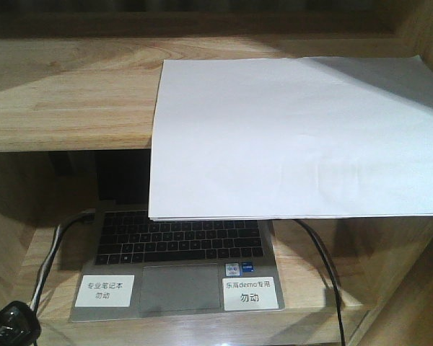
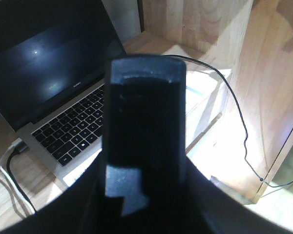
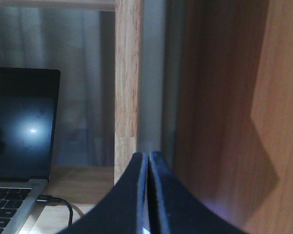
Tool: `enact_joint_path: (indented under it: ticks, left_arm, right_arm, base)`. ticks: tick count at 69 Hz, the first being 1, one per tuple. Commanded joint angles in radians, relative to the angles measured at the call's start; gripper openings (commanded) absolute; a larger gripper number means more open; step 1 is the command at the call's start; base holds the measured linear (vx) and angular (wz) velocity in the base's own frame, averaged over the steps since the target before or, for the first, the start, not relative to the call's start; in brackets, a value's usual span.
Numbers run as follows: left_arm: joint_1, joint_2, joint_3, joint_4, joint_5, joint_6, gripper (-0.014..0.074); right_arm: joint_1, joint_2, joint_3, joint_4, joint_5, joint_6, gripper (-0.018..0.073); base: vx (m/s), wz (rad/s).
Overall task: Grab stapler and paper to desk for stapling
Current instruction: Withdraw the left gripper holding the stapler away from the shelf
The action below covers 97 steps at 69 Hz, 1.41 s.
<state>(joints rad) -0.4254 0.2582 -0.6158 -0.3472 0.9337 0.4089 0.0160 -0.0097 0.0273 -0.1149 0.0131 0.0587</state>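
Note:
The paper (image 1: 296, 137), a thin stack of white sheets, fills the right of the front view, reaching from the upper shelf board out over the laptop. My right gripper (image 3: 148, 161) is shut, with only a thin pale sliver edge-on between its fingers. In the left wrist view the black stapler (image 2: 144, 117) stands lengthwise between the jaws of my left gripper (image 2: 144, 187), which is shut on it. That gripper is held in front of the shelf. Neither gripper shows in the front view. The desk is out of view.
An open silver laptop (image 1: 177, 249) with two white labels sits in the lower shelf bay, cables (image 1: 321, 259) on both sides. A wooden upright (image 3: 127, 92) and side panel (image 3: 263, 122) stand close to the right gripper. A black object (image 1: 11, 324) lies bottom left.

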Motion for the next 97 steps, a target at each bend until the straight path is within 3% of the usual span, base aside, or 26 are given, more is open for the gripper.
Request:
enact_joint_path:
  ticks: [1, 20, 28, 31, 46, 54, 65, 85, 97]
  left_arm:
    - [-0.002, 0.013, -0.032, -0.038, -0.111, 0.002, -0.0006]
    - [-0.002, 0.013, -0.032, -0.038, -0.110, 0.002, -0.0006]
    - [-0.002, 0.013, -0.032, -0.038, -0.111, 0.002, -0.0006]
    - [-0.002, 0.013, -0.032, -0.038, -0.111, 0.002, -0.0006]
    - [-0.002, 0.013, -0.032, -0.038, -0.111, 0.002, -0.0006]
    - [-0.002, 0.013, -0.032, -0.038, -0.111, 0.002, -0.0006]
    - [-0.002, 0.013, -0.032, -0.038, -0.111, 0.002, -0.0006]
    - [-0.002, 0.013, -0.032, -0.038, -0.111, 0.002, -0.0006]
    - [-0.002, 0.013, -0.032, -0.038, -0.111, 0.002, -0.0006]
  right_arm:
    - [-0.007, -0.011, 0.004, 0.000, -0.071, -0.008, -0.0010]
    - [-0.007, -0.011, 0.004, -0.007, -0.076, -0.006, -0.0010]
    - [-0.004, -0.011, 0.004, -0.009, -0.082, 0.117, -0.0010]
    - [-0.004, -0.011, 0.004, -0.017, -0.086, 0.201, -0.0010]
    - [-0.004, -0.011, 0.004, -0.122, -0.096, 0.935, -0.0010]
    - [-0.004, -0.011, 0.004, -0.139, -0.035, 1.226, -0.0003]
    - [0.036, -0.011, 0.001, -0.133, -0.031, 1.221, 0.0086]
    - [0.333, -0.011, 0.001, -0.129, -0.079, 1.219, 0.0432]
    - [0.473, -0.010, 0.001, -0.138, -0.177, 1.219, 0.0549]
  base:
    - [0.00, 0.00]
    - [0.00, 0.00]
    - [0.00, 0.00]
    - [0.00, 0.00]
    - [0.00, 0.00]
    - [0.00, 0.00]
    - [0.00, 0.00]
    - [0.00, 0.00]
    - [0.00, 0.00]
